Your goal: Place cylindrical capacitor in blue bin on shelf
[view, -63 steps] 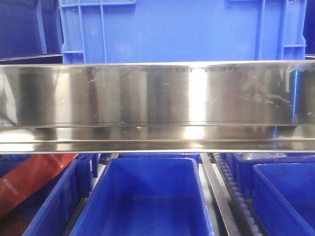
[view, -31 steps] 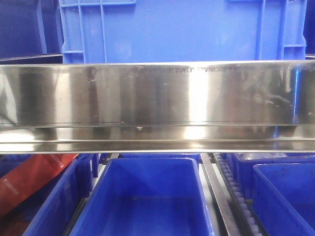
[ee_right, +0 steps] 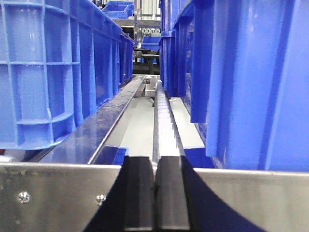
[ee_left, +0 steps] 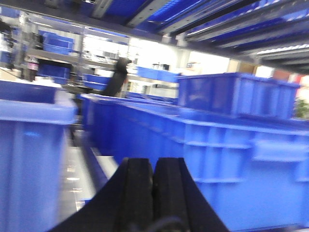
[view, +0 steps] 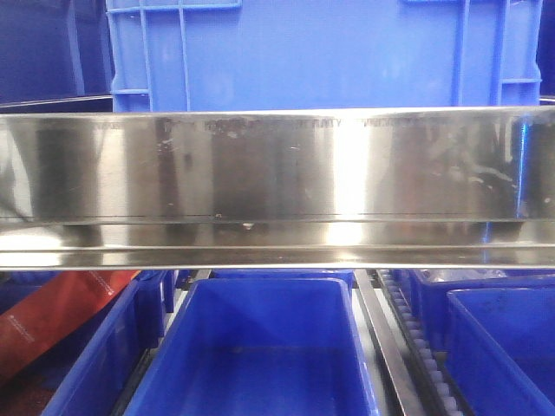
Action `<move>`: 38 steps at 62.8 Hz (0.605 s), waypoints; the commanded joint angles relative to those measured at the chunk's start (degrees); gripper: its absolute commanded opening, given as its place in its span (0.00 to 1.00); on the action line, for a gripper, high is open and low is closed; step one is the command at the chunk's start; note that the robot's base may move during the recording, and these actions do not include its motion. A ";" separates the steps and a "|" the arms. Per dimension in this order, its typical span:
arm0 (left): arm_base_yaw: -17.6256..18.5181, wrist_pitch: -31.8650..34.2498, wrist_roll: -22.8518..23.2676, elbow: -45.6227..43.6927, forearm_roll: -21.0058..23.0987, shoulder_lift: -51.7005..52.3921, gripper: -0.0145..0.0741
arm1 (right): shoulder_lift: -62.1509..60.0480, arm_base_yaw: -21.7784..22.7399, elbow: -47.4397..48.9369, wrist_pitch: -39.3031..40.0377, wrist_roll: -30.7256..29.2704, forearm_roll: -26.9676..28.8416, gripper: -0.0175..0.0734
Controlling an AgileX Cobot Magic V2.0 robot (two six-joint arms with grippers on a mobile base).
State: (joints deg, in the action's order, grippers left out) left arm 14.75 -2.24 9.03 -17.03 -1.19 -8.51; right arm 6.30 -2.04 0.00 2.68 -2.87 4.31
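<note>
Capacitor isn't showing anywhere, both the left gripper (ee_left: 153, 193) and right gripper (ee_right: 155, 203) are sitting pinched closed on nothing by the shelf (view: 277, 165), so I'd be locating it before approaching the blue bin (view: 260, 347).

The shelf (view: 277, 173) shows as a wide, shiny stainless-steel front rail, scratched and level, running straight across the front view, with a white roller track (view: 425, 355) sloping back beneath it. Directly under the rail's middle sits an open blue bin (view: 260, 347), rectangular and upright, its visible interior bare; more blue bins flank it on either side. No cylindrical capacitor can be made out in any view.
</note>
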 commanded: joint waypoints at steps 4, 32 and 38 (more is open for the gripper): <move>-7.55 1.71 0.29 3.83 -3.76 1.83 0.04 | -0.24 0.23 0.00 1.69 -0.35 0.17 0.01; -16.25 3.42 0.29 17.03 -3.11 8.51 0.04 | -0.24 0.23 0.00 1.69 -0.35 0.17 0.01; -15.10 2.24 0.29 17.03 -3.11 8.51 0.04 | -0.24 0.23 0.00 1.69 -0.35 0.17 0.01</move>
State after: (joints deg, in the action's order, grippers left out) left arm -1.51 -0.61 9.03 -0.20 -4.67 -0.36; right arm 6.30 -2.04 0.01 2.68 -3.07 4.39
